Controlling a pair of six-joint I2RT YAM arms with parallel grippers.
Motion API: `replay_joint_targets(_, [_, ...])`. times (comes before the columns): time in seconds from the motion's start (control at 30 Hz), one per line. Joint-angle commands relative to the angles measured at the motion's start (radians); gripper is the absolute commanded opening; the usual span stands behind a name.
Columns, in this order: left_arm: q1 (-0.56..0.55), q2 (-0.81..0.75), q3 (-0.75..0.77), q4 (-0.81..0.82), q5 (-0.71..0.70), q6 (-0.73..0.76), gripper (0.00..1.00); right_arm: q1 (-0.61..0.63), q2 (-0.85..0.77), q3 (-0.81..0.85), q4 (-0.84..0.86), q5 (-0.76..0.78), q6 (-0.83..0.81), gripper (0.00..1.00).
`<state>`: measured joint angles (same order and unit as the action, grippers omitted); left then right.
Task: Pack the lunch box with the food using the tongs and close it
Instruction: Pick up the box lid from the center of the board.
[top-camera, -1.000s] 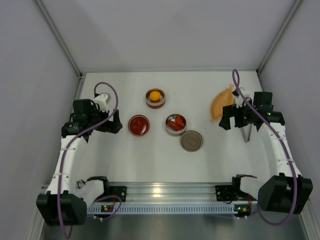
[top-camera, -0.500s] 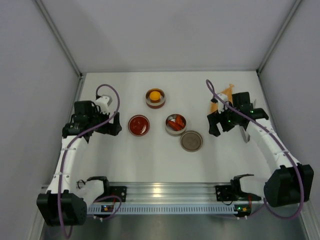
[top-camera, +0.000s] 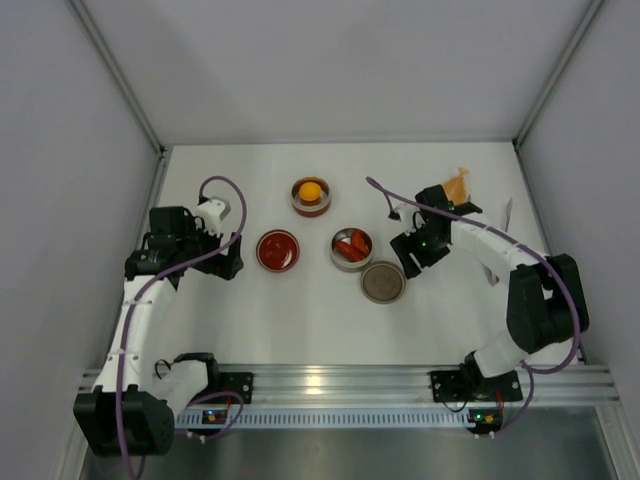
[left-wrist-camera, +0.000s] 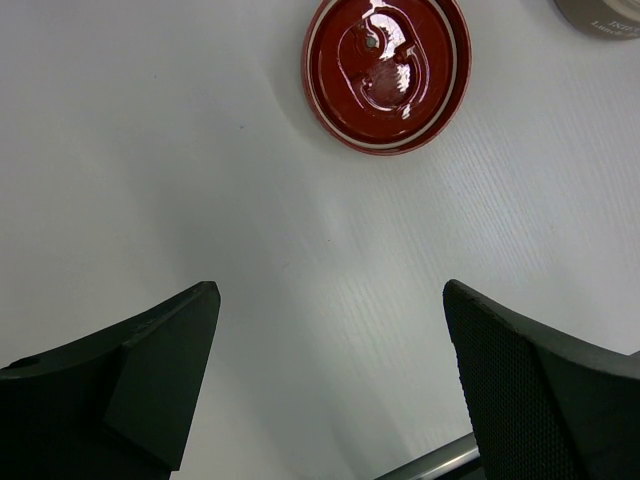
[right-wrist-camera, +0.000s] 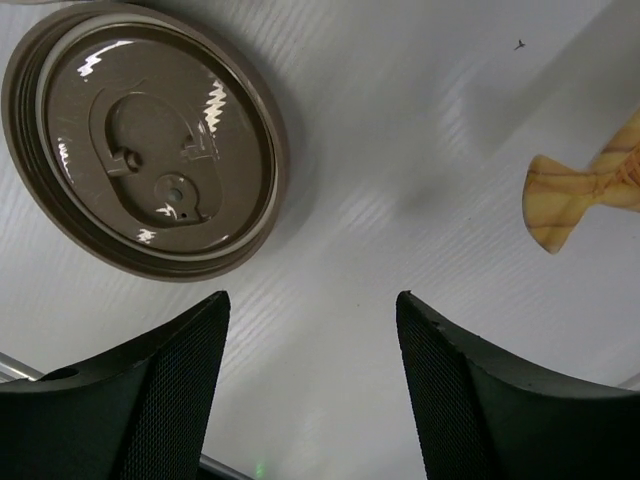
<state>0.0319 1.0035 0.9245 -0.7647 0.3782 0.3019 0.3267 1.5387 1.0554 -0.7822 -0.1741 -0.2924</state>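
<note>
By my reading, the job is standing near its start. The lump (top-camera: 311, 189) is sitting in the far tin (top-camera: 296, 204) and the red pieces (top-camera: 351, 244) are lying in the middle tin (top-camera: 340, 264). Both tins are standing open, and whether this counts as packed I cannot tell. The red lid (left-wrist-camera: 385, 75) and the brown lid (right-wrist-camera: 145, 140) are lying flat on the counter (top-camera: 300, 320), apart from any tin, so nothing is being closed yet. The tongs (top-camera: 508, 212) are lying by the right wall, partly hidden under the right arm, in no grip.

The left jaws are hanging released and wide over bare counter near the red lid, grasping nothing. The right jaws are standing parted and empty just beside the brown lid.

Both lids are showing glossy, round faces with a raised pattern at the centre; the brown one is carrying a stepped rim, the red one a pale edge. The counter is looking matte white with faint ribbing. The dish (right-wrist-camera: 570, 195) is showing an orange, wood-like grain and a flared stem. The jaw pads are looking black and finely dotted. The tongs are reading as slim and grey, and the lump as round.
</note>
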Motion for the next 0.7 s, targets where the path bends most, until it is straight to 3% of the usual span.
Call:
replay_joint_targets(0.0, [0.000,-0.022,-0.016,0.018,0.027,0.037,0.98,0.025,0.043,0.071,0.066,0.009,0.025,0.66])
replay_joint_targets(0.67, [0.000,0.010,-0.010,0.054,0.051,0.011,0.98,0.075,0.250,0.164,0.072,-0.056,0.039,0.47])
